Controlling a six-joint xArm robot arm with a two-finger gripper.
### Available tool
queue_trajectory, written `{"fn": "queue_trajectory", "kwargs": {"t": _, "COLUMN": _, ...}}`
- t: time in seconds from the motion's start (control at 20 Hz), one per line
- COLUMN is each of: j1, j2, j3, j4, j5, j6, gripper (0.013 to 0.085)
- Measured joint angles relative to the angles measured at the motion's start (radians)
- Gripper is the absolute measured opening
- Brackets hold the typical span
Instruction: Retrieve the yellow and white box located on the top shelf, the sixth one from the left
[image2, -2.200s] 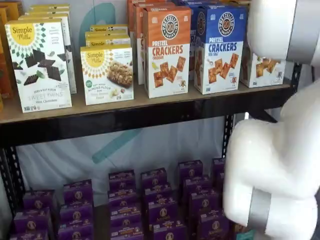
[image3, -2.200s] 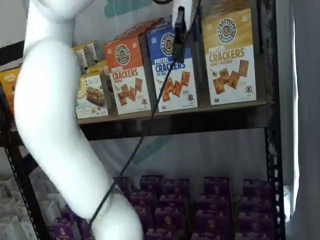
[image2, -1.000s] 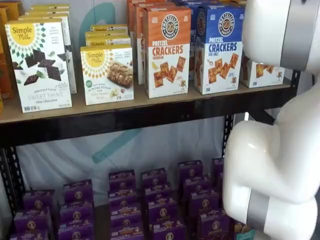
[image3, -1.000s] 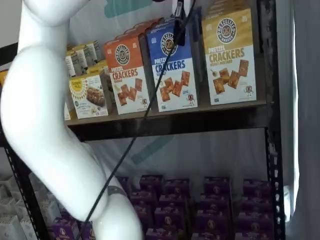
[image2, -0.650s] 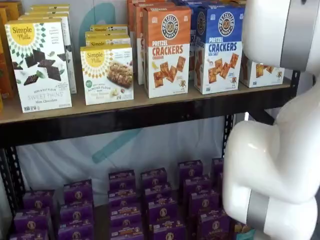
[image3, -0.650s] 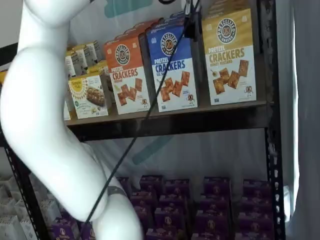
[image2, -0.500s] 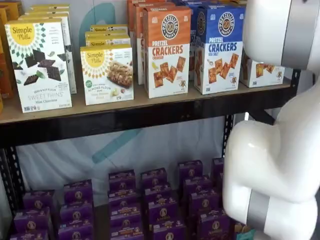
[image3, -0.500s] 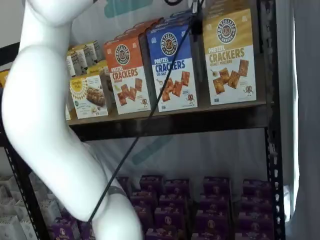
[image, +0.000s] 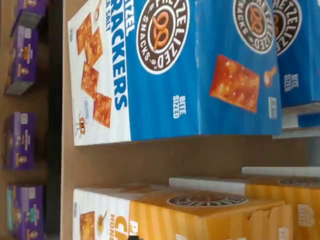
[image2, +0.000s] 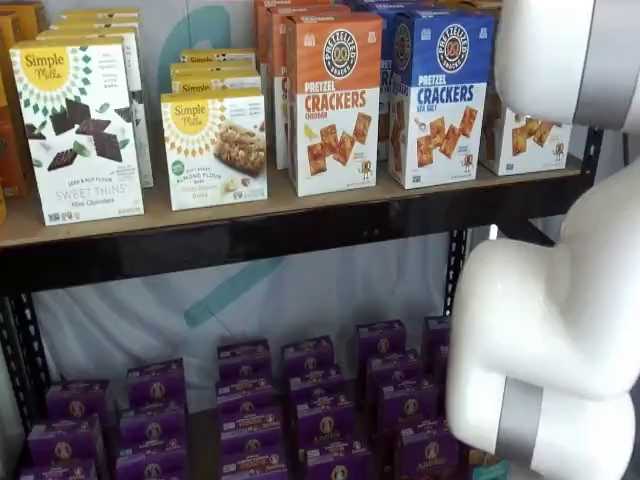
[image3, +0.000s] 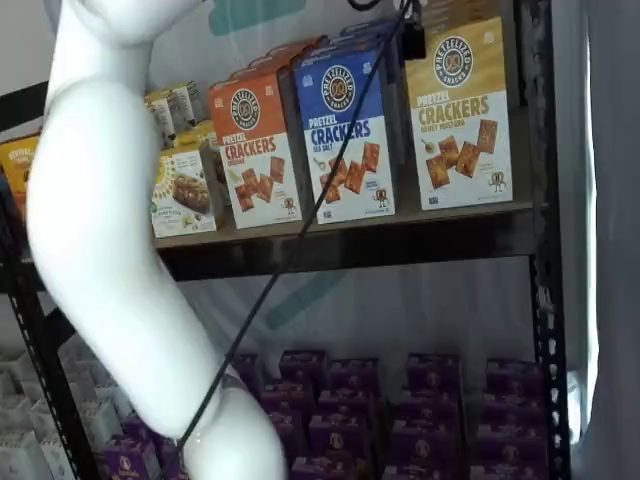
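Shelf view: hand (image3: 412, 38) beside yellow and white box (image3: 461, 115).

The arm (image3: 110, 230) is glossy white, built of thick rounded segments that swell at the joints like smooth bulbs. In a shelf view a grey band (image2: 520, 420) rings a low joint, and another grey band (image2: 610, 60) crosses the upper segment. A thin black cable (image3: 300, 230) runs slantwise beside the arm, from the top edge down to the lower segment. At the top edge a small black piece (image3: 413, 38) shows where the cable begins; its shape cannot be made out.
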Motion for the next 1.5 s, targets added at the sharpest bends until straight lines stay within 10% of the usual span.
{"fn": "queue_trajectory", "kwargs": {"t": 1.5, "j1": 0.121, "j2": 0.206, "j3": -0.241, "j4": -0.256, "j5": 0.119, "j6": 0.080, "gripper": 0.0850}}
